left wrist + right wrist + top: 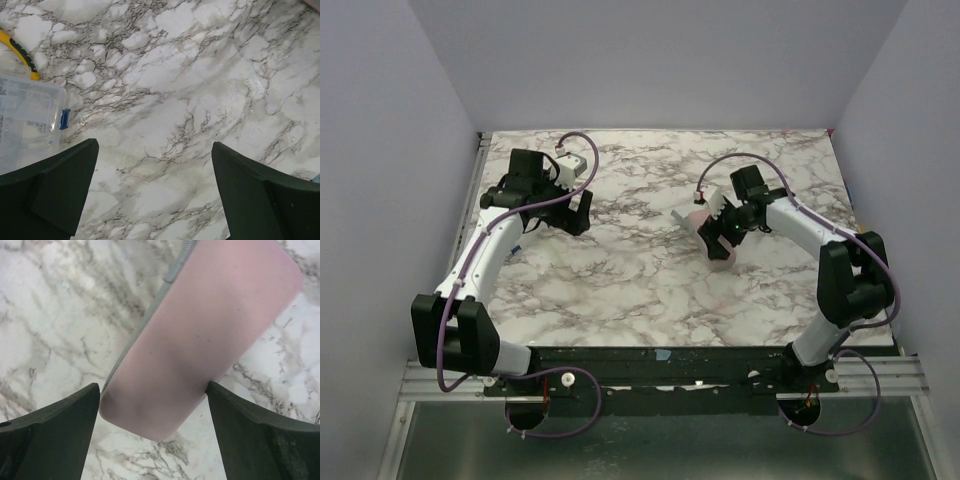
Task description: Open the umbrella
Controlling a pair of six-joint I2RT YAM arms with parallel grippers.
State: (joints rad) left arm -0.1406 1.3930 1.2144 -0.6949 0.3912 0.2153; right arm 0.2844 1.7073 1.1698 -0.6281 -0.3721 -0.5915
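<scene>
Now our right jaws stand wide open astride the umbrella (200, 330), gripping nothing, so we should centre, then close squarely; left jaws open, empty.

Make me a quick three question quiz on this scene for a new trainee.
1. True or false: the left gripper is gripping the umbrella.
2. What sits between the fingers of the right gripper? A: the box. B: the umbrella. C: nothing.
3. Fill in: in the left wrist view, the latch on the box is coloured ___.
Key: 1 false; 2 B; 3 blue.
</scene>
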